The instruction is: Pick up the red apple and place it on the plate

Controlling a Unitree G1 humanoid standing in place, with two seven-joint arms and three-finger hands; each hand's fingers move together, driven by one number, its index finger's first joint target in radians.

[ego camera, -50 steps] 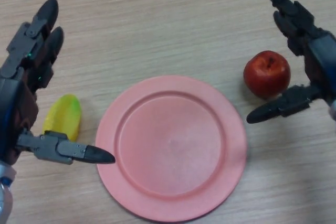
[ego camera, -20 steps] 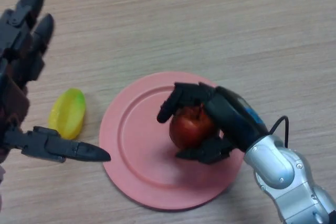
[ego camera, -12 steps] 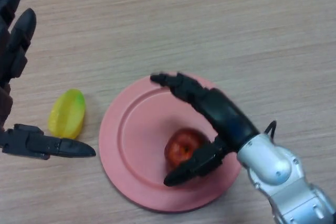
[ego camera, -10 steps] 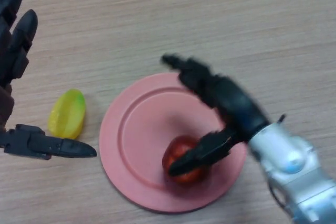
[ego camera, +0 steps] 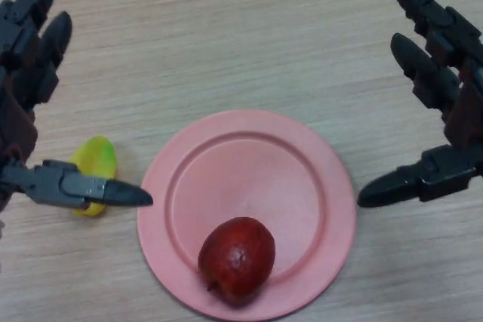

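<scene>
The red apple (ego camera: pixel 236 260) lies on its side on the near part of the pink plate (ego camera: pixel 256 175), close to the front rim. My right hand (ego camera: pixel 445 103) is open and empty at the right edge, well clear of the plate and the apple. My left hand (ego camera: pixel 30 103) is open and empty at the left edge, its thumb pointing toward the plate's left rim.
A yellow-green fruit (ego camera: pixel 92 164) lies on the wooden table (ego camera: pixel 226 28) just left of the plate, partly behind my left thumb.
My right hand let go of the apple on the plate and drew back to the right edge. The apple rolled onto its side near the plate's front rim. My left hand barely moved.
</scene>
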